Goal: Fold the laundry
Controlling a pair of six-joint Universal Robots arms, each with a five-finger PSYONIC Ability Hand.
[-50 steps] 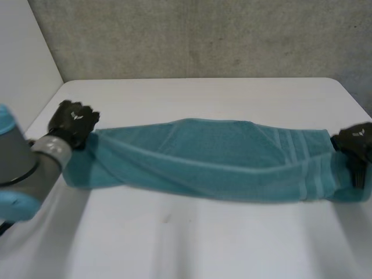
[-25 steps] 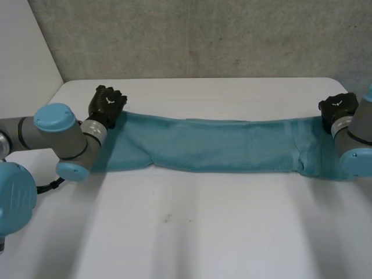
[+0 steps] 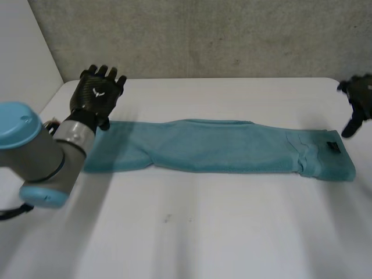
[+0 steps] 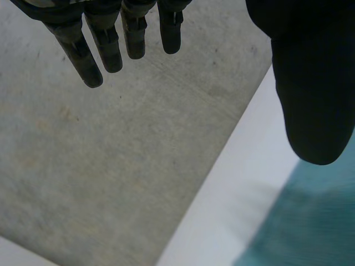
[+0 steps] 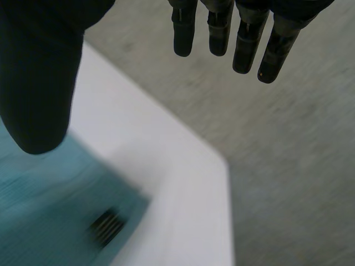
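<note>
The teal towel (image 3: 221, 148) lies flat on the white table (image 3: 203, 232) as a long strip running left to right. A small dark label (image 3: 332, 146) at its right end is too small to read. The left hand (image 3: 97, 93) and right hand (image 3: 359, 96) hover off either end, fingers straight and spread, clear of the cloth.

L hand (image 4: 310, 72) fingers straight, empty, above table edge (image 4: 222, 205); teal towel (image 4: 310, 221) corner below thumb.
</note>
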